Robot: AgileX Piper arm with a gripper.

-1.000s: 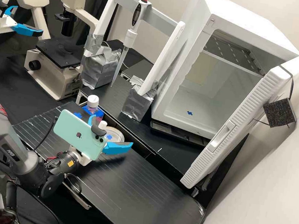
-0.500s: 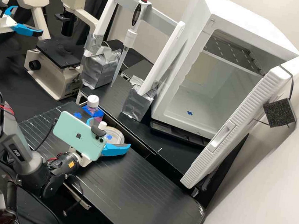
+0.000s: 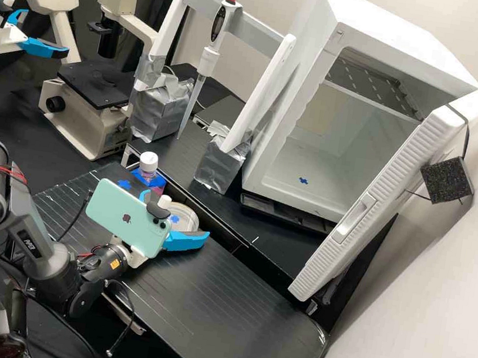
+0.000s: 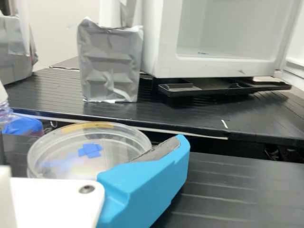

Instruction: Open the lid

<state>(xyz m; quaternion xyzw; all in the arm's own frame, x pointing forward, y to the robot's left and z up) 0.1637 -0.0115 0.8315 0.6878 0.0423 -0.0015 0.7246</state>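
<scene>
Lid (image 4: pixel 61 148), seemingly on dish (image 4: pixel 33 168), hand (image 3: pixel 179 214) partly in front, bottle (image 3: pixel 147 174) near

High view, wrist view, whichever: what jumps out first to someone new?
Probably the big white box-shaped cabinet at the high view's right, its ribbed door open. Next, the mint-green phone mounted on the dark grey arm. In the wrist view, a bright blue finger stands before a clear round dish marked with blue.

Views: 2. High view: fixed, set back, angled forward and down over the black bench (image 3: pixel 232 314). Wrist view: low on the arm (image 3: pixel 41 258), close to the clear dish (image 4: pixel 61 154), facing the white cabinet (image 4: pixel 161 52). Shared: clear dish, white cabinet, silver block (image 4: pixel 109 71).
</scene>
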